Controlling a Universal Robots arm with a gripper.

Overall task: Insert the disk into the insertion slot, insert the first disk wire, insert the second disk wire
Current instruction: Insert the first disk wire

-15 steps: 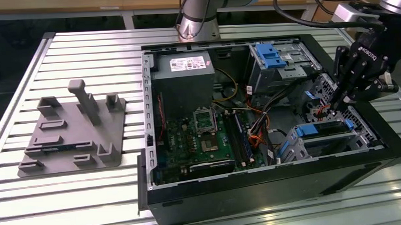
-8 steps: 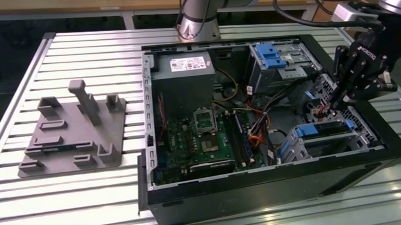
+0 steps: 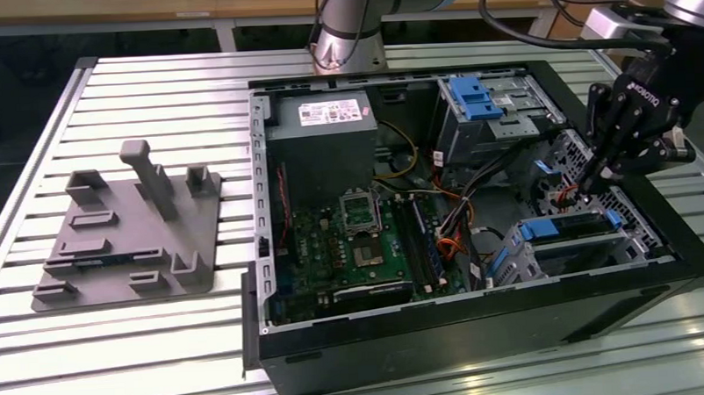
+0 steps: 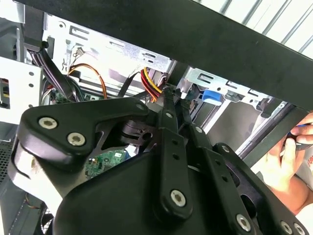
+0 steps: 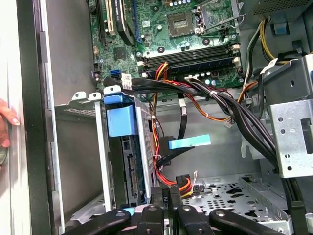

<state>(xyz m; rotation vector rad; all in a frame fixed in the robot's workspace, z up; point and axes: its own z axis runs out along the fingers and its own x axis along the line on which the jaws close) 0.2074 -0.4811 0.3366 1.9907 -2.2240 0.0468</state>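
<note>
fig.: first disk wire step in hand

left of centre in the first wrist view, the disk (image 5: 129,166) sits in the insertion slot (image 5: 100,166). at bottom centre my gripper (image 5: 166,193), nearly closed, seems to pinch a disk wire (image 5: 184,182). i judge that seating it needs square alignment.

Black, silver, blue and green around the open computer.

My gripper (image 3: 582,189) is matte black with silver screw heads, and the computer case (image 3: 451,335) is black too. The disk (image 3: 555,228) is framed in bright blue plastic, and the slot (image 5: 101,166) is bare silver. The metal plate (image 5: 220,196) is silver, punched with round holes. The circuit board (image 3: 353,241) is green, and the wires (image 5: 164,178) are red, yellow, orange and black. The power box (image 3: 322,163) is dark grey with a white label. The table (image 3: 158,345) is silver in ribbed stripes, and the stand (image 3: 131,231) is plain grey.
</note>
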